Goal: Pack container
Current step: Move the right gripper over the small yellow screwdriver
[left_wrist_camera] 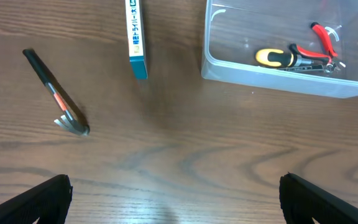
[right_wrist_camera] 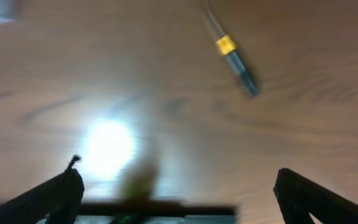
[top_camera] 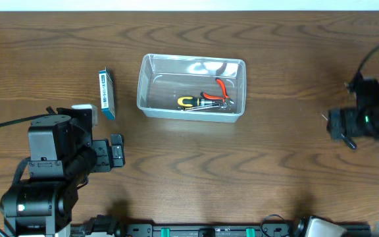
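Left wrist view: left gripper point(left_wrist_camera: 176, 199) spread wide, empty; right gripper point(right_wrist_camera: 179, 199) likewise. Black tool point(left_wrist_camera: 56, 93) lies flat left of container point(left_wrist_camera: 278, 78); thin handle, fingers may skid off.

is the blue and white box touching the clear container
Apart. The overhead view shows a strip of bare table between the box and the container.

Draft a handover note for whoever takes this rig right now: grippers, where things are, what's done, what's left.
Left gripper: open, empty.
Right gripper: open, empty; its view is blurred.
Done: container holds a yellow-handled screwdriver and red pliers.
Outside it: blue-and-white box to its left, black hooked tool near the left gripper, yellow-banded tool near the right gripper.
Left: probably packing those.
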Motion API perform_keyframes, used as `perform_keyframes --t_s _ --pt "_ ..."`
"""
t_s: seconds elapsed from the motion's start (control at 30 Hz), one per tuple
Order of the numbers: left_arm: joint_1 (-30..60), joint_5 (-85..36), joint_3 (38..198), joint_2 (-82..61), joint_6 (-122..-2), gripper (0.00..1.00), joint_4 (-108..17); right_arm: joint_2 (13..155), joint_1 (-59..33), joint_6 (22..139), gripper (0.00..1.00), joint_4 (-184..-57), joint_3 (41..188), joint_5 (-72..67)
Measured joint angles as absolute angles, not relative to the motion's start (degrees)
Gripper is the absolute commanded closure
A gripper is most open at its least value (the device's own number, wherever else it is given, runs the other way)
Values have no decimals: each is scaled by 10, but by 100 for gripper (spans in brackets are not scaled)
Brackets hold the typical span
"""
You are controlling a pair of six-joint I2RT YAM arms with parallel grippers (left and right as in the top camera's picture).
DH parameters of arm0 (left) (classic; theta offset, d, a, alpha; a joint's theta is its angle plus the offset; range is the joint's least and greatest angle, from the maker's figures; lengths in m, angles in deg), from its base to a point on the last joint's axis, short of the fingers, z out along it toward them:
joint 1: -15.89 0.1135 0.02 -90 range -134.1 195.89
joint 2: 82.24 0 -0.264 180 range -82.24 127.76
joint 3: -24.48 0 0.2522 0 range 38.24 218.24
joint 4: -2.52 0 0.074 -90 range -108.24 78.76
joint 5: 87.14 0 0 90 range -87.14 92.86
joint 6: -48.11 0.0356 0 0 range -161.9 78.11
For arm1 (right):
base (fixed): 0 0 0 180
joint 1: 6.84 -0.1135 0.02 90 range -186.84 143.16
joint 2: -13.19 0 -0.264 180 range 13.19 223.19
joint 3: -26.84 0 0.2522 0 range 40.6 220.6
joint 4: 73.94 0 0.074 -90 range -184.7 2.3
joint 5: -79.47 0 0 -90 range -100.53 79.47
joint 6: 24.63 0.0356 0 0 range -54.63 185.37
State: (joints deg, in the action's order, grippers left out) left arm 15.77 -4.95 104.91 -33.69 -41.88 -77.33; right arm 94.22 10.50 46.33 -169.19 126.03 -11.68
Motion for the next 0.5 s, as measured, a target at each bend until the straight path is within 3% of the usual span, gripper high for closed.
perform_keyframes --t_s 0.5 --pt "158 -54 1049 -337 -419 2 -798 1145 107 257 1 -1576 1260 -118"
